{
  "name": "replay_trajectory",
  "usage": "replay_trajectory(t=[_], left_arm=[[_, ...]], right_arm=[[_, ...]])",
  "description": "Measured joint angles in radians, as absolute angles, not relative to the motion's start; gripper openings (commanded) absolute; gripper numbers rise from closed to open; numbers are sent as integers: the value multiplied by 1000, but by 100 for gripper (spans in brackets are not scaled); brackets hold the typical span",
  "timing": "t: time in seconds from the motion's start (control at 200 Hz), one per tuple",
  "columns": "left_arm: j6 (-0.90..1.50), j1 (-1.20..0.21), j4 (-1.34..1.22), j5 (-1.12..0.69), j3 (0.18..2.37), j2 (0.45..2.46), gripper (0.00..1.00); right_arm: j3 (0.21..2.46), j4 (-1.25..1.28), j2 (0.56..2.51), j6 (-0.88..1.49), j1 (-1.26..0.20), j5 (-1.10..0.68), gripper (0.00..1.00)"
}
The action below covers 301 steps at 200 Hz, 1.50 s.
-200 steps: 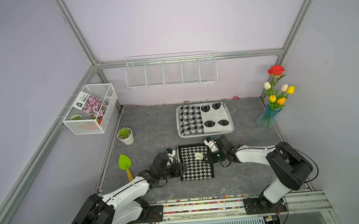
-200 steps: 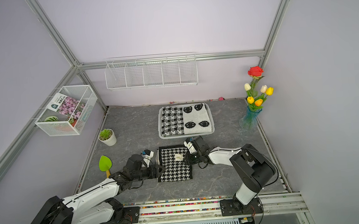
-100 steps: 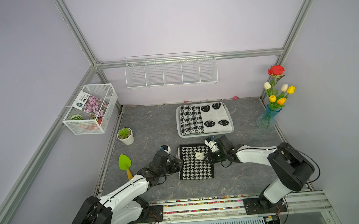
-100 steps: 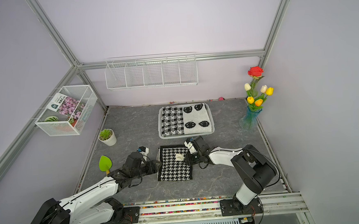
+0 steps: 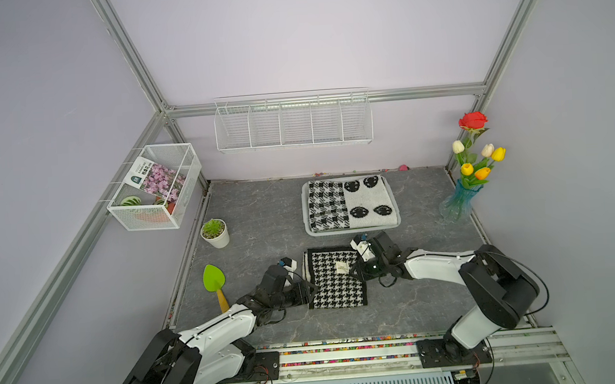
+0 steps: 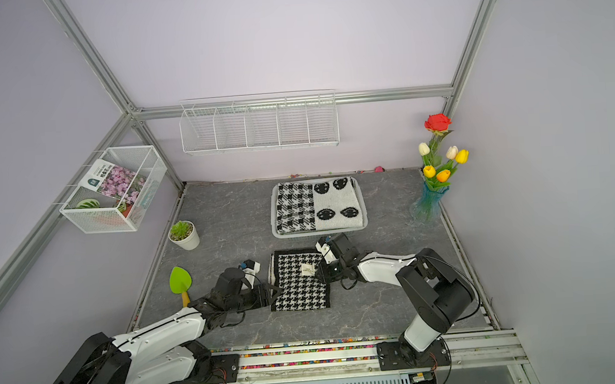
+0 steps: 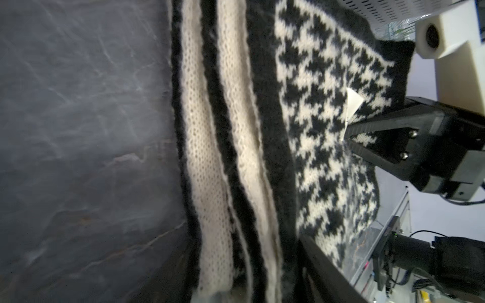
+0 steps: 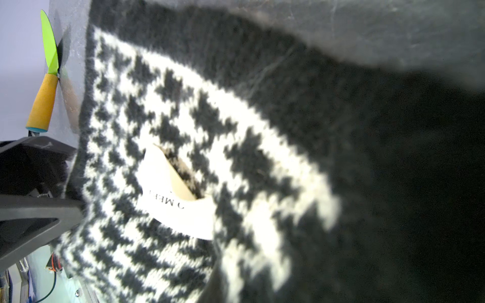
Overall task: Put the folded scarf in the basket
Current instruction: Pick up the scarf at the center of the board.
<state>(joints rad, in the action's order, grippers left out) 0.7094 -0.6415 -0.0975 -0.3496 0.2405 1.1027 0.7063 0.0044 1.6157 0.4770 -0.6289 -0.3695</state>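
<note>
The folded scarf (image 5: 335, 277), black-and-white houndstooth with a small white label, lies flat on the grey table in front of the basket (image 5: 305, 215). My left gripper (image 5: 310, 291) sits at the scarf's left edge. In the left wrist view its fingers (image 7: 328, 262) straddle the stacked layers of the scarf (image 7: 236, 157), and fabric fills the gap between them. My right gripper (image 5: 354, 270) is at the scarf's right edge with its tips pinched together on the top layer beside the label (image 7: 353, 102). The right wrist view is filled by the scarf (image 8: 183, 131).
The basket holds two folded knits, one houndstooth (image 5: 327, 206) and one white with black spots (image 5: 370, 202). A green trowel (image 5: 214, 279) and a potted plant (image 5: 214, 233) stand to the left. A flower vase (image 5: 460, 198) stands at the right. A wire-mesh box (image 5: 154, 187) and a wire rack (image 5: 292, 122) hang on the walls.
My left gripper pulled back slightly with its jaws wider, then came in again onto the scarf's left edge with its jaws narrower. The right arm and the scarf have not moved.
</note>
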Motion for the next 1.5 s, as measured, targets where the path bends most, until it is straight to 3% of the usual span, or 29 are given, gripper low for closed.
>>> replay_trajectory(t=[0.35, 0.51, 0.57, 0.74, 0.87, 1.119, 1.504], left_arm=[[751, -661, -170, -399, 184, 1071, 61], [752, -683, -167, -380, 183, 1062, 59], [754, -698, -173, -373, 183, 1077, 55], [759, -715, -251, -379, 196, 1187, 14], [761, -728, -268, -381, 200, 1207, 0], [755, -735, -208, -360, 200, 1142, 0], [740, -742, -68, -365, 276, 1030, 0]], right_arm=[[709, 1, 1616, 470, -636, -361, 13], [711, -3, 1616, 470, -638, -359, 14], [712, -4, 1616, 469, -640, -358, 14], [714, -9, 1616, 469, -641, -356, 13], [714, -10, 1616, 469, -641, -355, 11], [695, -29, 1573, 470, -643, -356, 0], [677, -123, 1325, 474, -654, -351, 0]])
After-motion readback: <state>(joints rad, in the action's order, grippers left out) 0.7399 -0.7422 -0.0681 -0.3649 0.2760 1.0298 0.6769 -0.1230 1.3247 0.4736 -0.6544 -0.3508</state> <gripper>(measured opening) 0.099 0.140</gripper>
